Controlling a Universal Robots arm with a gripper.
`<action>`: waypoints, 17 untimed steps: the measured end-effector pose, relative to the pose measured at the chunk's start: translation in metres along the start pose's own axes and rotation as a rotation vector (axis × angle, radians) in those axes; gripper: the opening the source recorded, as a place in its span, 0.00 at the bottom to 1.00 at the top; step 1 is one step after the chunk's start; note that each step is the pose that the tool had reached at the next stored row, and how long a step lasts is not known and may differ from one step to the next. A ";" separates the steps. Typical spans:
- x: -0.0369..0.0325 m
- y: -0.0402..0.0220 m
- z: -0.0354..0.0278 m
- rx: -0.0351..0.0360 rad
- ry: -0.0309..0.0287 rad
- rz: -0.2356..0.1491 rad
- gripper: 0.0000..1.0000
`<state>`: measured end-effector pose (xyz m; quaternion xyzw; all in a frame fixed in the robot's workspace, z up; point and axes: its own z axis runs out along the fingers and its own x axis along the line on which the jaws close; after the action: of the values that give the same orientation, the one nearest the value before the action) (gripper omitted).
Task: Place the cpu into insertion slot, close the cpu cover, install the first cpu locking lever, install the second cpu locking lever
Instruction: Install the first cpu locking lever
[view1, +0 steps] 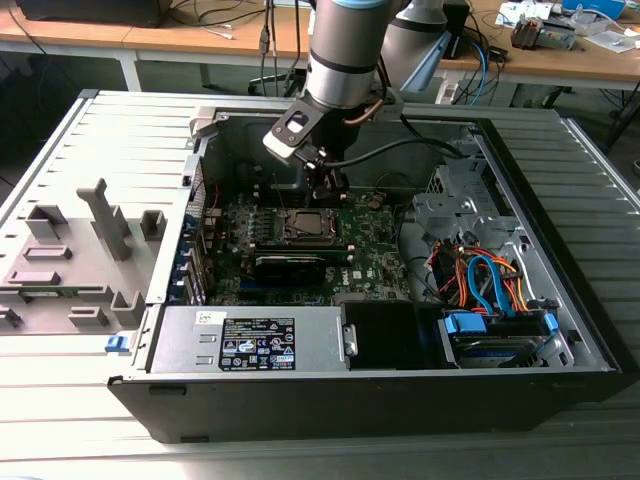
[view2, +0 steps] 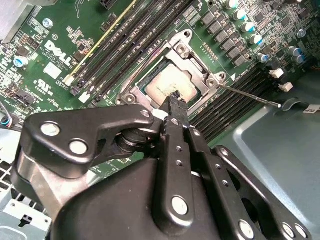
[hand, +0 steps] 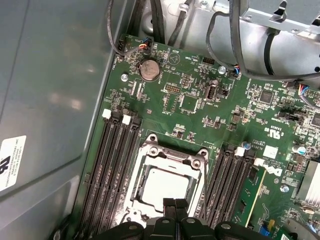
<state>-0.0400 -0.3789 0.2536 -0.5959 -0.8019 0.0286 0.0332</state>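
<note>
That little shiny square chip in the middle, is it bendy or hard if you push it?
Probably hard: the cpu has a flat, metal-looking top, so it should stay stiff. It lies flat inside the insertion slot, framed by metal, so it likely won't roll or tip. Its smooth top might be slippery.

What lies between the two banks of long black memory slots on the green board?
The insertion slot, with the cpu seated inside and the silver cpu cover framing it, in both wrist views.

Green motherboard (hand: 162, 117), black memory slots (hand: 107, 175), coin battery (hand: 149, 70), blue cables (view1: 485, 280), possibly drive leads
</note>
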 end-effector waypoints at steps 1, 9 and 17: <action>0.0000 0.0000 0.0000 0.0000 -0.0002 -0.002 0.11; 0.0000 0.0000 0.0000 0.0007 -0.0031 -0.036 0.11; 0.0000 0.0000 0.0000 0.0012 -0.0055 -0.064 0.11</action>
<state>-0.0400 -0.3789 0.2536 -0.5697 -0.8207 0.0296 0.0323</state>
